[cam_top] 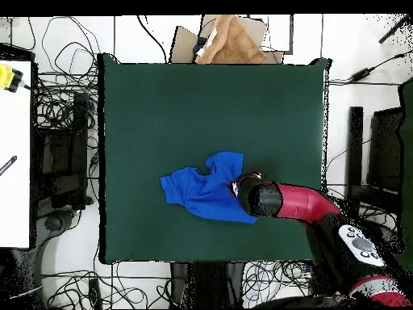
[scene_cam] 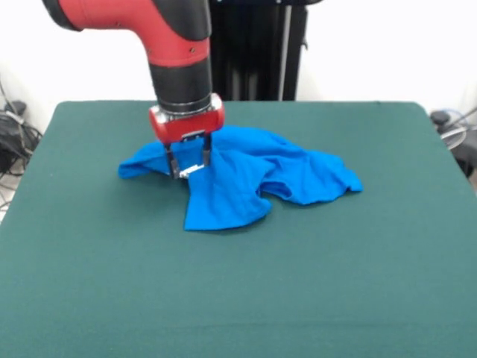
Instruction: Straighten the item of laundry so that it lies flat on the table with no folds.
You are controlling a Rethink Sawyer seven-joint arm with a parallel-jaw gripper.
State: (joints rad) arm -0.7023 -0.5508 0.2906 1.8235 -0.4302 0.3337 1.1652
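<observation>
The item of laundry, a bright blue T-shirt (scene_cam: 238, 186), lies crumpled and folded over itself a little beyond the middle of the green table (scene_cam: 335, 283). One part reaches toward the near side and another spreads to the right. My gripper (scene_cam: 190, 165) points straight down over the shirt's left part. Its two fingers stand apart, with tips at the cloth and a small white patch between them. In the overhead view the shirt (cam_top: 202, 194) lies on the table (cam_top: 202, 105), and my red arm (cam_top: 294, 202) covers its right edge and hides part of the gripper.
The black pedestal (scene_cam: 257, 52) stands behind the table's far edge. A brown cardboard box (cam_top: 230, 40) sits beyond the table's top edge in the overhead view. Cables (cam_top: 64, 105) lie all around, and a white desk (cam_top: 14, 153) stands at the left.
</observation>
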